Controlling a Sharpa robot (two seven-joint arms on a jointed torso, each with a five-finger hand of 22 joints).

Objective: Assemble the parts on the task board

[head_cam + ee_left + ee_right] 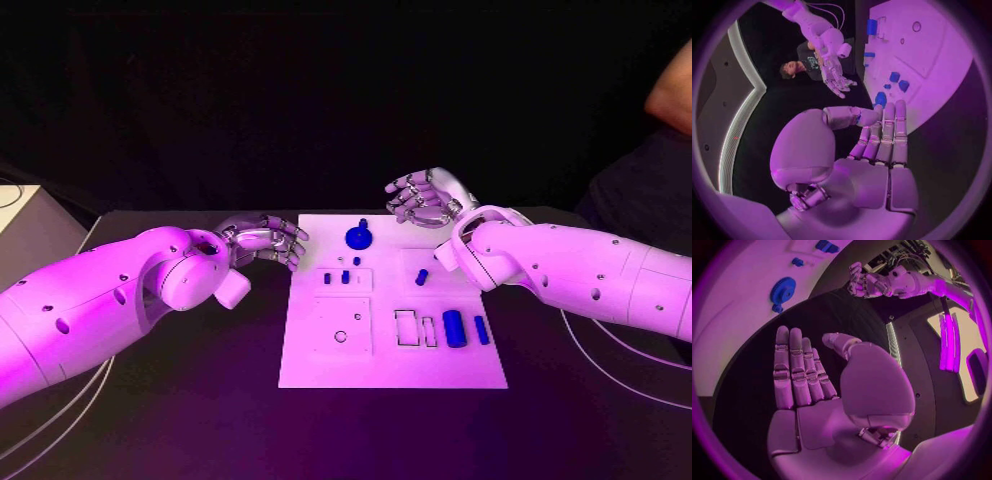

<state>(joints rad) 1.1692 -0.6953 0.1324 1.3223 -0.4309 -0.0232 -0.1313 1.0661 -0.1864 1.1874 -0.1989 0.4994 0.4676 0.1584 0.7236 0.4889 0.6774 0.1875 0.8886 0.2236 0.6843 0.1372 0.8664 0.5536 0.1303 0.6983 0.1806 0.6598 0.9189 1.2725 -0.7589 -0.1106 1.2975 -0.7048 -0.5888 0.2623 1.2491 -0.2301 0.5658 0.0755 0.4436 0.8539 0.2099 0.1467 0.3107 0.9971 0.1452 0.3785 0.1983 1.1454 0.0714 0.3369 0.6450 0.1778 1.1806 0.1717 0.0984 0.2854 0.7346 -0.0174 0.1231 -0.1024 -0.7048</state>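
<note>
The left hand [264,240] holds nothing, its fingers [882,135] straight and released, just left of the task board [325,360]. The right hand [423,198], also released and empty, hovers at the board's far right corner. Blue parts [454,327] lie on the board; a blue gear [358,237] sits at its far edge.

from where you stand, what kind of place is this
Probably a robot lab or demo bench: a black table against a dark backdrop, a white task board holding small blue parts, and both hands empty.
</note>
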